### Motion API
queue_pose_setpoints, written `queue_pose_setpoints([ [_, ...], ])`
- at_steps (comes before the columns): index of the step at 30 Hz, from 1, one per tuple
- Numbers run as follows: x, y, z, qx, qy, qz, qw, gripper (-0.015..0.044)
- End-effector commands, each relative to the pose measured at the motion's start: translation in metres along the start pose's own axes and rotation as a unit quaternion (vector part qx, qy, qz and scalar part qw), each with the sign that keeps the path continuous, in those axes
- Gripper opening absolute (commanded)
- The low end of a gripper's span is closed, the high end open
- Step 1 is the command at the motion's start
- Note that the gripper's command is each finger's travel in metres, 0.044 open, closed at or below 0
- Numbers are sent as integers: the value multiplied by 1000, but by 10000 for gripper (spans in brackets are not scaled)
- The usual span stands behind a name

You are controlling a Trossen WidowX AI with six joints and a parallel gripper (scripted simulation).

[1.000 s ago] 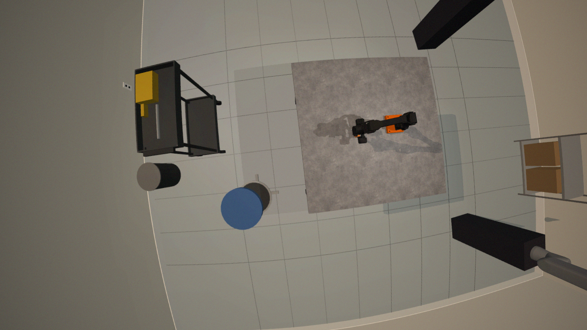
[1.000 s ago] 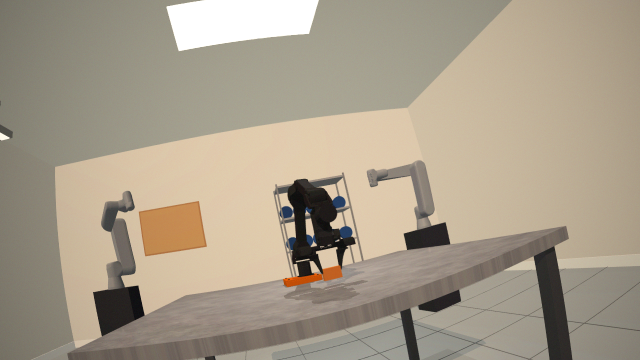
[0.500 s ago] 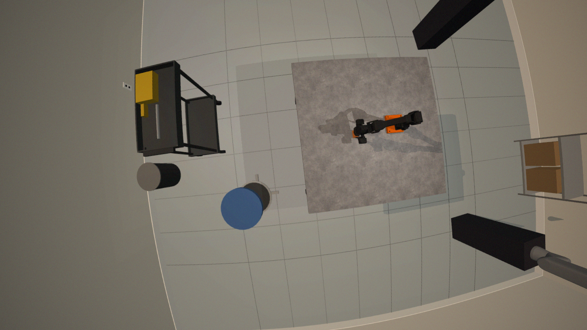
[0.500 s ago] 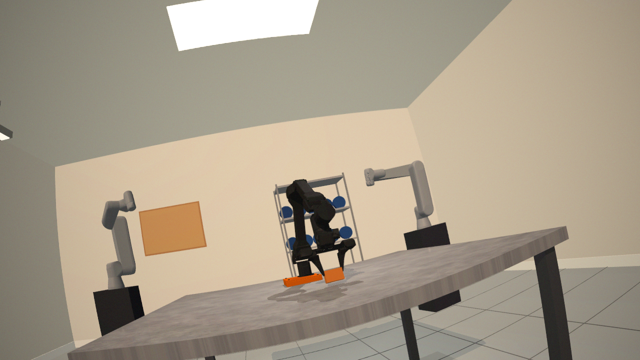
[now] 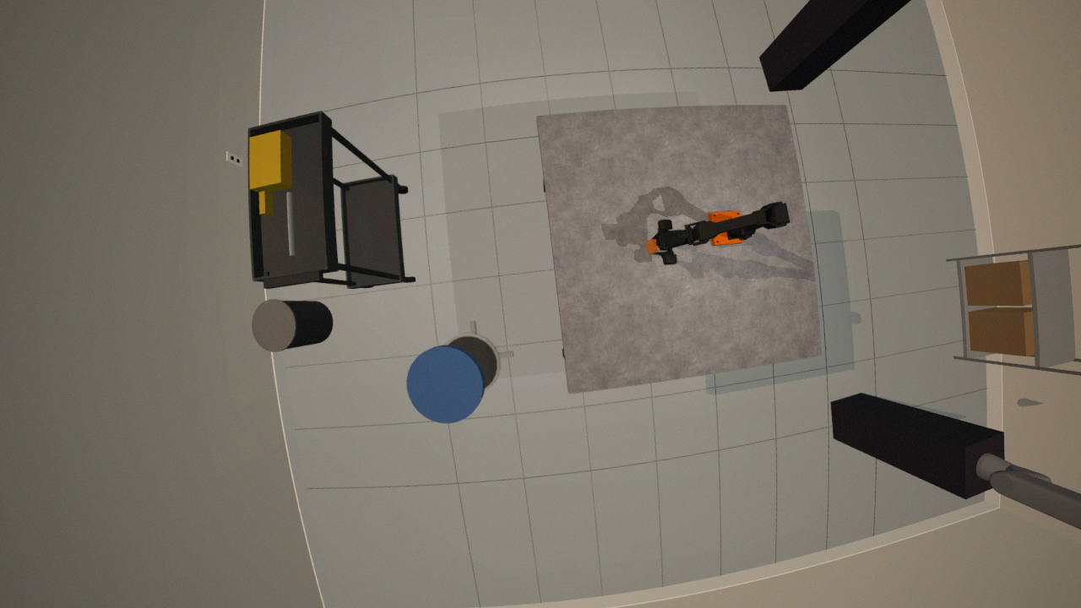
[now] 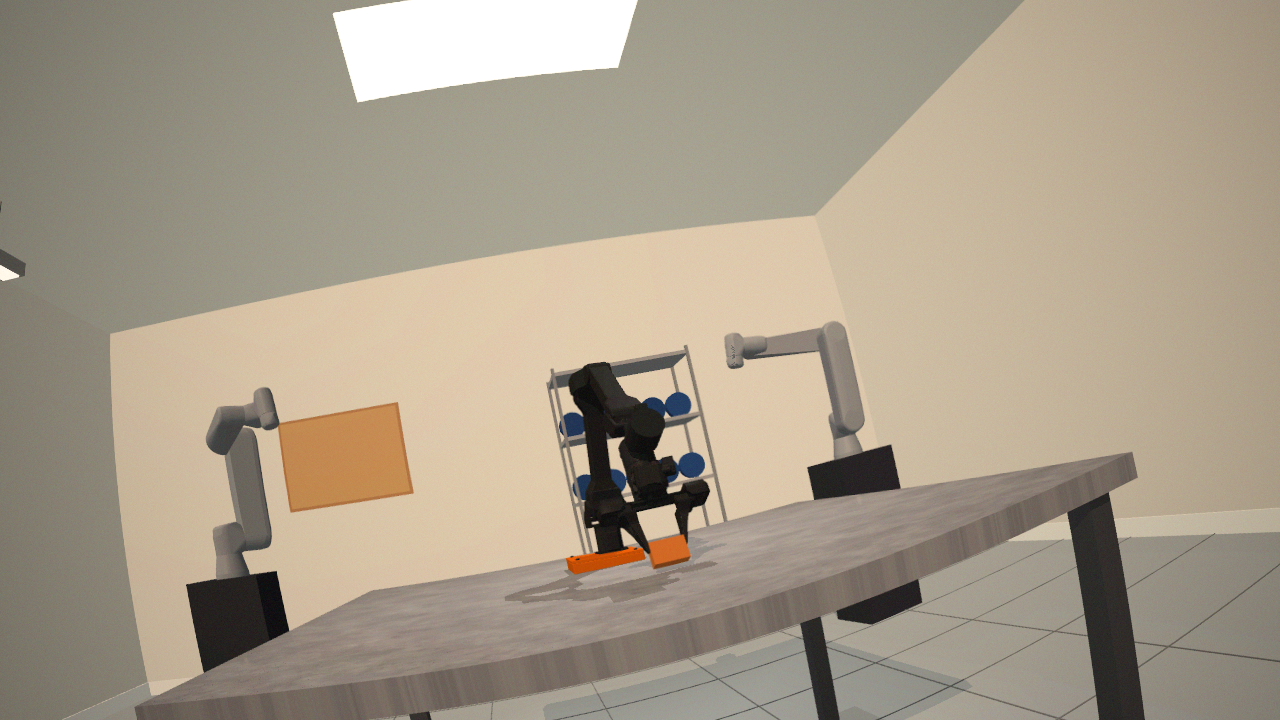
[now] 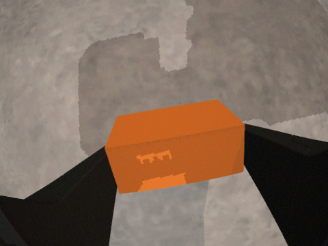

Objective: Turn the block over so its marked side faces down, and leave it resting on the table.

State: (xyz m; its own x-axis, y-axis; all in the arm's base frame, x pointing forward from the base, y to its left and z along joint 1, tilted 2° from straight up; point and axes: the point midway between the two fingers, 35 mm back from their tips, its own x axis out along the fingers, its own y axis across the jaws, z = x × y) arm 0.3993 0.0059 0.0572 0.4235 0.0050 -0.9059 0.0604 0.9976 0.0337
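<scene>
Orange block [image 7: 175, 143], clamped by its two ends in the end effector [image 7: 178, 160] and raised just above the counter [image 6: 895, 528] beside the arm's orange base plate [image 6: 581, 565], tipped, seemingly to leave clearance for turning it over.

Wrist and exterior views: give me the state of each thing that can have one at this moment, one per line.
Gripper: shut on the orange block.
Orange block: held between the fingers, tilted, lifted off the table; no clear marking visible.
Table: bears the arm's orange base plate.
</scene>
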Motion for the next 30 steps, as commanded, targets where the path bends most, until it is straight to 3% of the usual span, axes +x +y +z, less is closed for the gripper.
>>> queue_pose_setpoints([
  [1, -4, -1, -1, 3, -33, -2, 999, 0],
  [15, -7, -1, -7, 4, -93, -1, 996, 0],
  [30, 29, 0, -3, 1, -198, -3, 980, 0],
])
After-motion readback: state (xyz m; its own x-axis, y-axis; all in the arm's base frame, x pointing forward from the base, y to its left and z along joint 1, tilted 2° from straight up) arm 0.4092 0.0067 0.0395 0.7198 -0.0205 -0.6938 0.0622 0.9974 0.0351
